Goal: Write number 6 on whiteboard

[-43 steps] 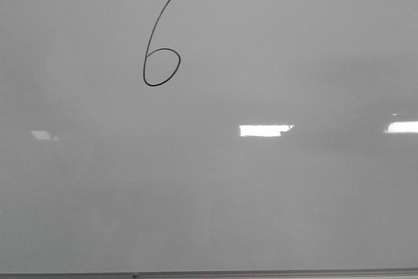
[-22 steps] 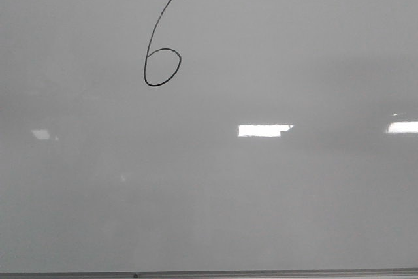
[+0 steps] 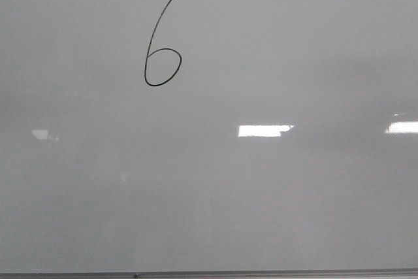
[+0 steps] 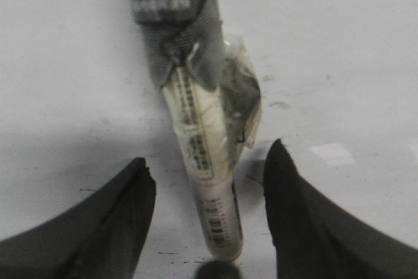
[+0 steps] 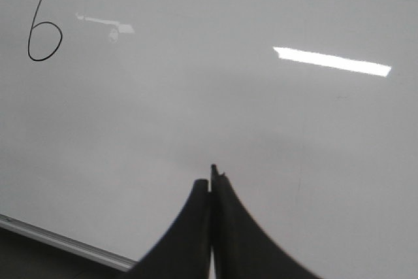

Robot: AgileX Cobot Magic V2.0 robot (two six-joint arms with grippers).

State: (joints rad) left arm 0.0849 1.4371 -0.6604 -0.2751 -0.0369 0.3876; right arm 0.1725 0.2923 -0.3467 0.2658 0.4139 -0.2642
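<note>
The number 6 stands drawn in thin black line on the whiteboard, in the upper left part of the board as the front view shows it. Its long stem slants up to the right and its round loop is closed at the foot. Bright rectangular light reflections lie lower on the glossy surface, well apart from the digit, and the board's thin grey frame edge runs along the near side. Neither arm appears in the front view.

In the right wrist view the lower part of the number 6 shows far off to one side, its stem cut by the picture edge, with the frame edge crossing a corner. The right claw has its two dark fingers pressed together, holding nothing, over bare board well apart from the digit.

In the left wrist view the left claw is spread wide. A marker lies between its fingers, a pale barrel with a barcode near one end and crumpled clear tape and a dark wrap around the other. Neither finger clearly touches the barrel; a gap shows on each side. The marker's tip is out of view.
</note>
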